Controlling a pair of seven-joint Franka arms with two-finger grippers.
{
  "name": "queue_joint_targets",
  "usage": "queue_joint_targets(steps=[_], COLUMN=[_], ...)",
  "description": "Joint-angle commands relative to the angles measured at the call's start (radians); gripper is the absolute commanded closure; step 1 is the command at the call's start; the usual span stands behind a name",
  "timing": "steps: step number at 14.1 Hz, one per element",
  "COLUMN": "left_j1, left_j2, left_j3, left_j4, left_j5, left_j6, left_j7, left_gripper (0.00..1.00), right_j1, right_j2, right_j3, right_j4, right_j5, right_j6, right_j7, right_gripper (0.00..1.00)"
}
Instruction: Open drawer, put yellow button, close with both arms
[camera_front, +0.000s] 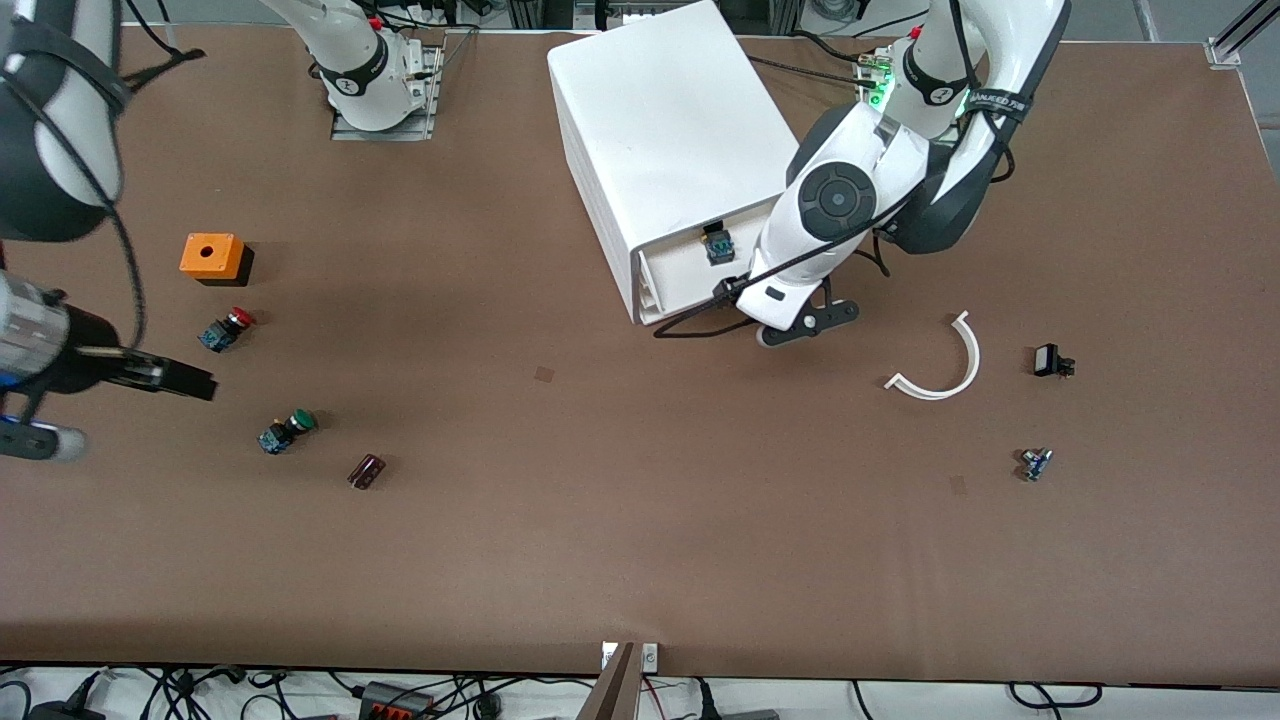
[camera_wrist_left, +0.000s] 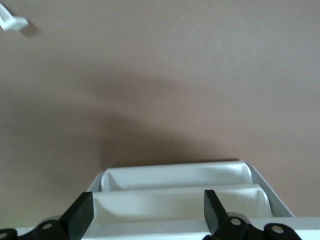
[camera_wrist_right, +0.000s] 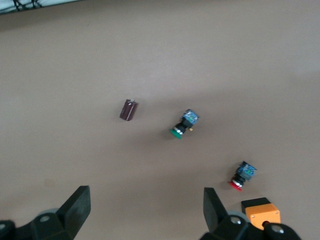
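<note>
While the white cabinet stands on the brown tabletop close to the robots' bases, its drawer, the uppermost one, is pulled a little way out of the cabinet front. On the drawer's exposed strip sits a small dark blue-black part; its cap colour cannot be made out, so whether it is the yellow button cannot be told.

Left pincer is held just in front of the cabinet's drawers, fingers spread wide with nothing between them; the left wrist view shows white drawer fronts stepped beneath it.

Right pincer hovers over the tabletop at the right arm's end, fingers also wide apart and holding nothing. Below it lie an orange box with a round hole, a red-capped button nearer the front camera, a green-capped button nearer again, and a small dark brown cylinder beside that.

Toward the left arm's end lie a white curved plastic strip, a small black part and a tiny blue-grey part.
</note>
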Motion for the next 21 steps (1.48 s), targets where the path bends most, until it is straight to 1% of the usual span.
queue_joint_targets(steps=[1,3,5,7,9,11,13,15,16,18,20,21], left_j1=[0.015,0.015,0.015,0.015,0.015,0.015,0.015,0.056,0.078,0.13,0.2,0.246], left_j2=[-0.077,-0.091,-0.094,-0.093,-0.094,-0.093,-0.091,-0.093,-0.093,-0.091,-0.091,-0.091], left_j3=[-0.056,-0.082,-0.099,-0.116,-0.119,-0.117,-0.107,-0.111,-0.111,-0.107,-0.105,-0.107], left_j4=[-0.091,-0.116,-0.12,-0.122,-0.12,-0.117,-0.107,-0.07,-0.058,-0.016,0.031,0.071], left_j5=[-0.028,-0.043,-0.045,-0.045,-0.045,-0.043,-0.008,0.116,0.157,0.171,0.18,0.194], left_j6=[0.013,0.013,0.012,0.012,0.01,0.01,0.015,0.004,-0.002,-0.017,-0.062,-0.103], left_j7=[-0.032,-0.055,-0.056,-0.056,-0.056,-0.05,-0.035,-0.027,-0.014,0.07,0.228,0.323], left_gripper=[0.02,0.02,0.02,0.02,0.01,0.01,0.0,0.0,0.0,0.0,0.0,0.0], right_j1=[-0.079,-0.109,-0.113,-0.113,-0.116,-0.115,-0.112,-0.112,-0.112,-0.112,-0.11,-0.109], right_j2=[-0.175,-0.221,-0.241,-0.255,-0.267,-0.298,-0.347,-0.402,-0.429,-0.469,-0.473,-0.473], right_j3=[0.032,0.032,0.021,0.02,0.02,0.02,0.02,0.02,0.02,0.02,0.021,0.021], right_j4=[-0.222,-0.262,-0.263,-0.261,-0.264,-0.31,-0.393,-0.489,-0.532,-0.594,-0.591,-0.589], right_j5=[-0.006,-0.006,-0.012,-0.045,-0.047,-0.049,-0.05,-0.05,-0.052,-0.052,-0.05,-0.05], right_j6=[0.06,0.059,0.055,0.037,-0.01,0.0,0.046,0.104,0.135,0.164,0.154,0.152], right_j7=[-0.081,-0.156,-0.23,-0.239,-0.248,-0.248,-0.248,-0.248,-0.247,-0.242,-0.238,-0.241], right_gripper=[0.0,0.0,0.0,0.0,0.0,0.0,0.0,0.0,0.0,0.0,0.0,0.0])
